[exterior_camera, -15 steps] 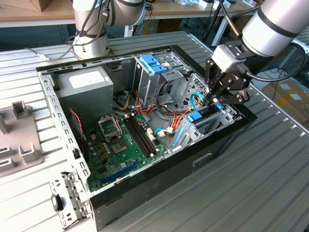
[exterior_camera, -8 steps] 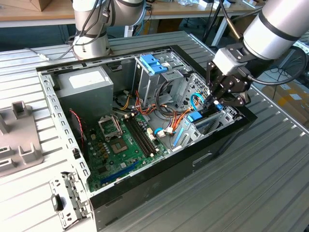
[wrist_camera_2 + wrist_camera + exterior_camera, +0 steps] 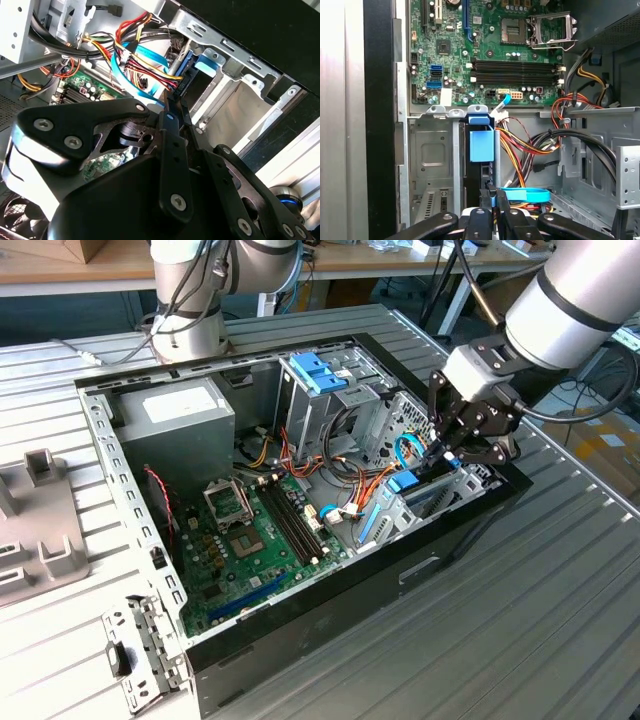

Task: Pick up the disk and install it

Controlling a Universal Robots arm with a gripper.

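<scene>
One arm reaches down into the open computer case (image 3: 120, 455) on the ribbed metal desk (image 3: 520, 620), its gripper (image 3: 452, 452) low in the corner at the exterior view's right. The gripper's black fingers (image 3: 491, 196) are pressed together on the narrow edge of the disk (image 3: 472, 175), which stands on edge in a metal bay (image 3: 432, 150) beside the motherboard (image 3: 485, 45). A blue tab (image 3: 481, 142) sits on the disk's edge. Bundled red, yellow and black wires (image 3: 530, 145) run just beside it, near a tall cage with light-blue handles (image 3: 318, 375).
</scene>
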